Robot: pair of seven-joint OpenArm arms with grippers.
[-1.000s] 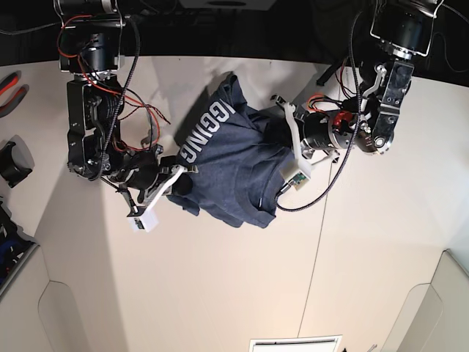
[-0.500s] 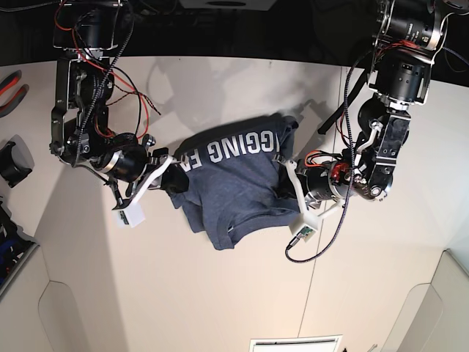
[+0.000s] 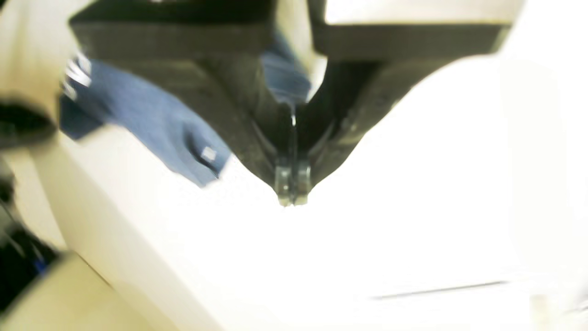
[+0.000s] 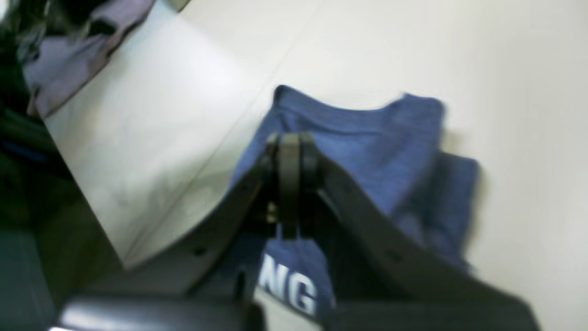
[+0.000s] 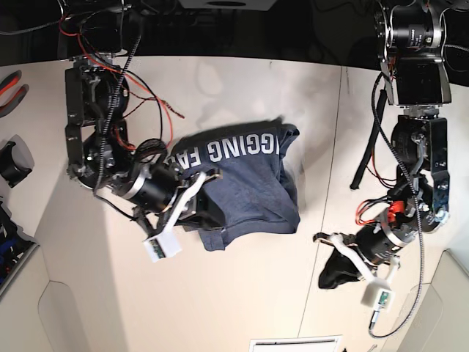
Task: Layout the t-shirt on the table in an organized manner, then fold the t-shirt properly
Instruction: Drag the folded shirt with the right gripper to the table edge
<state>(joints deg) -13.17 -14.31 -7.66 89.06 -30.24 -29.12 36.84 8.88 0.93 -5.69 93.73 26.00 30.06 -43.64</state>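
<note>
The folding done: heathered slate-blue cotton t-shirt [image 5: 245, 183] lies folded mid white surface [image 5: 242, 293], toward its far edge. My right pincer [image 5: 201, 192] grips its edge; left pincer [image 5: 326, 257] closed, empty, off the shirt. No spreading remains.

Base view high overhead, looking straight down on the whole worktop [image 5: 242, 293] and both arms, each wrist view close behind its own pincer, looking along it, both blurred, all three sharing the t-shirt [image 5: 249, 183].
</note>
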